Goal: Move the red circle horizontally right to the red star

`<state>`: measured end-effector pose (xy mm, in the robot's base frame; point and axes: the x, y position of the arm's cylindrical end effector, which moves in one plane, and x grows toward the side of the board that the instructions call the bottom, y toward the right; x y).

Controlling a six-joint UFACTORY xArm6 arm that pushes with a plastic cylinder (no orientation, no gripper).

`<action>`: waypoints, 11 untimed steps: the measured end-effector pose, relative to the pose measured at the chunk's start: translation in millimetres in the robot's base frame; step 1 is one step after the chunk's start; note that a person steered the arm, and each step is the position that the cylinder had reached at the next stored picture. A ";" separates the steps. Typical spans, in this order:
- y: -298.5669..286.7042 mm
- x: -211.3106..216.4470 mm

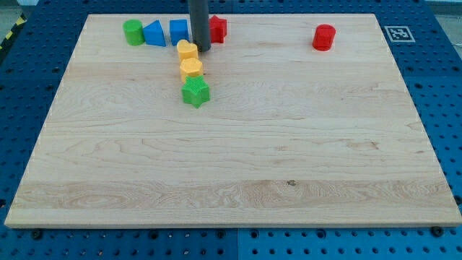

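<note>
The red circle (324, 37) stands alone near the view's top right. The red star (218, 28) sits near the top centre, its left part hidden behind my rod. My tip (201, 50) rests on the board just left of and below the red star, touching or nearly touching the right side of the yellow heart (186, 50). The tip is far to the left of the red circle.
A green circle (133, 32), a blue triangle (154, 33) and a blue square block (179, 31) line up at the top left. Below the heart come a yellow hexagon (190, 68) and a green star (195, 92). The wooden board (238, 166) lies on a blue pegboard.
</note>
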<state>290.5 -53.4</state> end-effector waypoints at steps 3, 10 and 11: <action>154.6 28.9; 256.6 -11.6; 240.9 -14.0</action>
<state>276.5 187.5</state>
